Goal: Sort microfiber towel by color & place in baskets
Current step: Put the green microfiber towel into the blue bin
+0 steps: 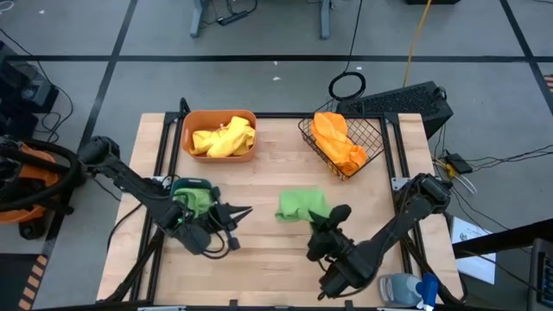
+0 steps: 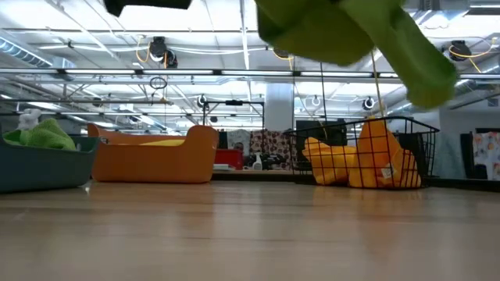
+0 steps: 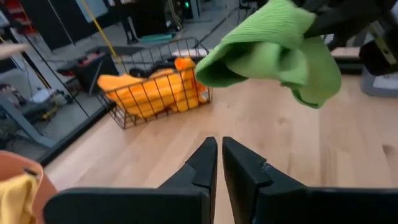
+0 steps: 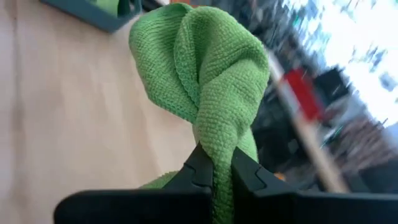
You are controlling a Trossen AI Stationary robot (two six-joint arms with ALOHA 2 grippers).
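A green microfiber towel hangs in the air over the middle of the table, with my right gripper shut on it. In the low view the towel is well above the wood. My left gripper is shut and holds nothing; it points toward the towel from the table's left. Behind it stands the teal tub, with a green towel inside. The orange tub, at the far left, holds yellow towels. The wire-mesh basket, at the far right, holds orange towels. My right gripper pinches a bunched fold of the green towel between its two fingers; several layers are gathered there. The fingers come nearly level from the table's near right. The towel bulges out beyond the fingertips and is lifted clear of the table.
A blue-capped spray bottle lies at the table's near right corner beside the right arm. Bare wood lies between the two arms at the near edge. Beyond the table is an open workshop floor with cables.
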